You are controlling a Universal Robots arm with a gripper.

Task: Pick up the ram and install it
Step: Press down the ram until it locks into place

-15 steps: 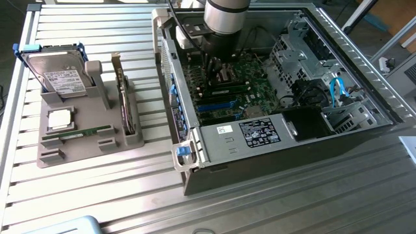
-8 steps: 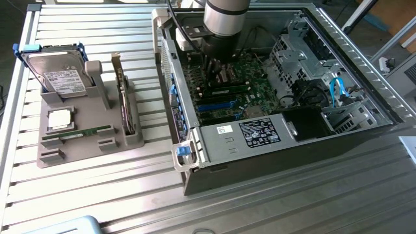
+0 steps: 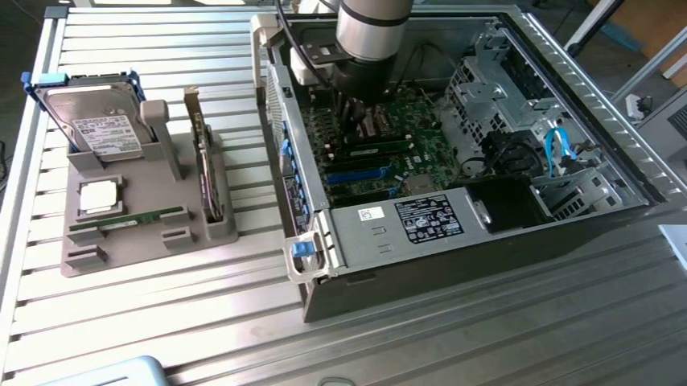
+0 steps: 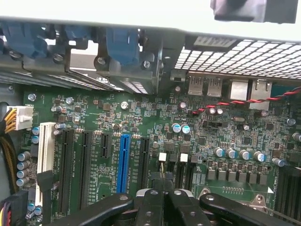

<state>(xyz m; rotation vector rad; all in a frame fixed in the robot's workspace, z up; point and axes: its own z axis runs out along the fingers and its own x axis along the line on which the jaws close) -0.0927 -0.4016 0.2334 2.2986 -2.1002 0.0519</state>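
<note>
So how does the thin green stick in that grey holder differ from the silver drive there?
The long, thin green ram stick lies low along the grey plastic holder; the silver white-labelled hard drive stands propped up, leaning. The stick is narrow and slim, the drive broad and blocky. Both sit in the same holder.

Bright, even light is being cast from above over the ribbed tabletop (image 3: 451, 338), whose metal ridges are being washed pale by glare. Deep shadow is being held inside the computer case (image 3: 429, 265), darkest beside its black fan. In the wrist view the motherboard (image 4: 141, 155) is being lit clearly and sharply, while the case's pale edge above it is being overexposed and blurred.
</note>
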